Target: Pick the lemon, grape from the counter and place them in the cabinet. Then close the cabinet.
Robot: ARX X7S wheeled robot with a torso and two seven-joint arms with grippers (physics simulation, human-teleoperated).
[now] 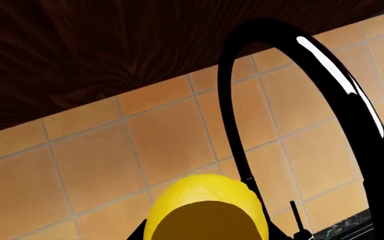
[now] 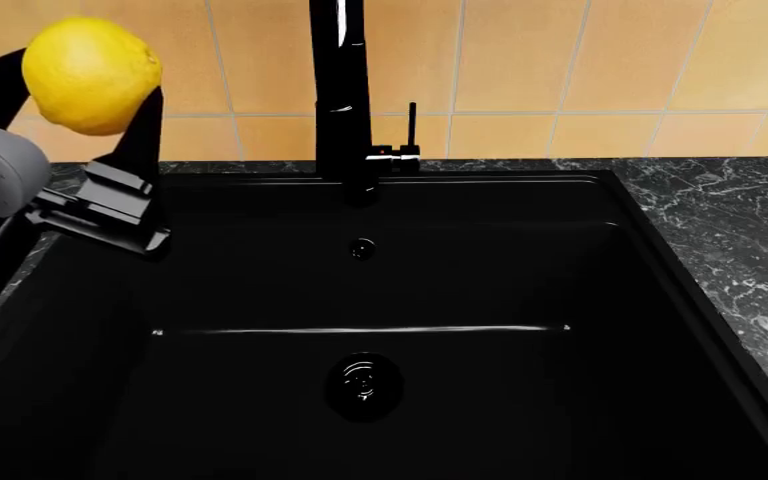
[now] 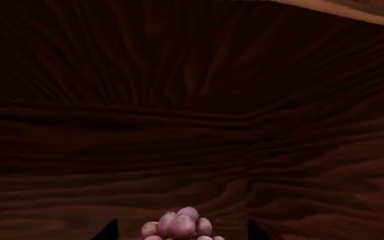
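My left gripper is shut on the bright yellow lemon and holds it up at the head view's top left, in front of the tiled wall and left of the faucet. In the left wrist view the lemon fills the space between the black fingers of that gripper. My right gripper is out of the head view. In its wrist view it holds the purple-pink grape bunch close to dark brown cabinet wood. The dark marble counter lies right of the sink.
A glossy black sink basin fills the middle of the head view. A tall black arched faucet stands at its back and also shows in the left wrist view. Orange wall tiles lie behind. Dark cabinet wood hangs above the tiles.
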